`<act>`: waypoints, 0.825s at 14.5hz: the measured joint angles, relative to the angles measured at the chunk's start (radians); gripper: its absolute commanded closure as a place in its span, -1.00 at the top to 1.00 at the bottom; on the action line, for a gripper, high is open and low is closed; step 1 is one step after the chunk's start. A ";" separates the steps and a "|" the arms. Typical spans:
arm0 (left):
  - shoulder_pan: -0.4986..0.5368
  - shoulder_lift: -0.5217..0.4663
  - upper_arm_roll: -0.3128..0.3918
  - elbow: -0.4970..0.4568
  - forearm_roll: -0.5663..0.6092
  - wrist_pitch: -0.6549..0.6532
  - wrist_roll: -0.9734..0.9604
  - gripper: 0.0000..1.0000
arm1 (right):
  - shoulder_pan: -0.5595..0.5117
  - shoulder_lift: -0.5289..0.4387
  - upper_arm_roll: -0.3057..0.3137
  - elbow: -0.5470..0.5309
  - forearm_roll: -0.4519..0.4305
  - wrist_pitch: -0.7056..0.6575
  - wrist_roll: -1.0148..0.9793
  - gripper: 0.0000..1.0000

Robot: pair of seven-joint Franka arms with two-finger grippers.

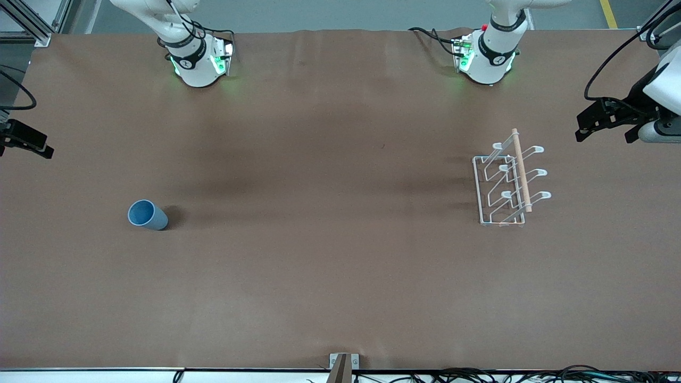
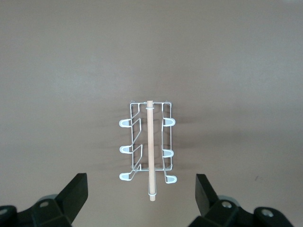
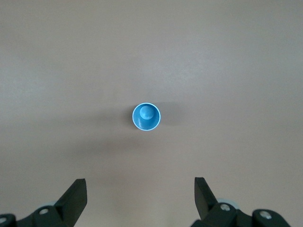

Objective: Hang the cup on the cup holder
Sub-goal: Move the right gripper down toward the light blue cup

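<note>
Light-blue cup (image 1: 147,215) stands upright on the brown bench (image 1: 319,266), lower left of the front view; the white wire cup holder (image 1: 505,183) sits right of centre, well apart, prongs bare. Left gripper (image 2: 142,201) hangs over the holder, right gripper (image 3: 141,201) over the cup, jaws released and empty. Nothing done; everything remains.
</note>
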 measured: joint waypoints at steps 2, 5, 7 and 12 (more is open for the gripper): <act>0.000 0.000 0.000 0.000 0.000 0.000 0.000 1.00 | 0.000 0.000 0.001 0.000 0.000 -0.002 0.000 1.00; 0.000 0.001 0.000 0.000 0.000 0.000 0.000 1.00 | 0.000 0.000 0.001 0.000 0.000 -0.007 0.000 1.00; -0.002 0.001 0.000 0.000 0.000 0.000 0.000 1.00 | 0.001 -0.001 0.005 -0.009 0.000 -0.008 0.000 1.00; -0.003 0.001 -0.001 0.001 0.000 0.001 0.000 1.00 | 0.001 -0.016 0.008 -0.122 0.000 0.024 -0.001 1.00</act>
